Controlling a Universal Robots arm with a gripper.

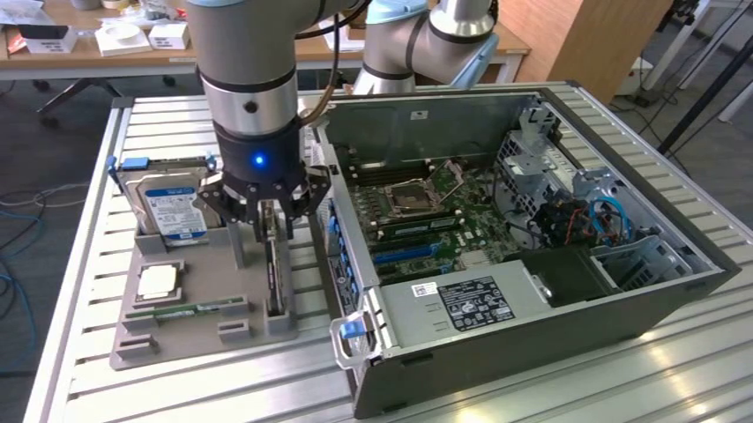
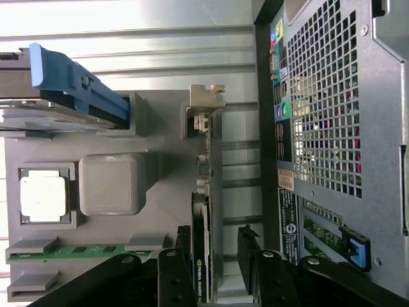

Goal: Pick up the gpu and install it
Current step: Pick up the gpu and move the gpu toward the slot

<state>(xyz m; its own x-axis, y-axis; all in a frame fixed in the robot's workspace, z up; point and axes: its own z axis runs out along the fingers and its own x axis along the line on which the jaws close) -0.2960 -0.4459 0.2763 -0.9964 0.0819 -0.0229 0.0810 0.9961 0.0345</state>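
Exterior view: your arm's gripper hangs low over the grey parts holder. It is directly above the gpu, which stands on its long edge in a narrow slot on the holder's side nearest the open computer case. That upright pose seems meant to leave the card's top edge free for a pinch. Wrist view: the gripper stands wide, one finger on each side of the gpu, with a clear gap on the case side, so you hold nothing yet. The card's silver bracket sits at the far end from the fingers. The hard drive, processor and memory stick rest in their own pockets, apart from the fingers.
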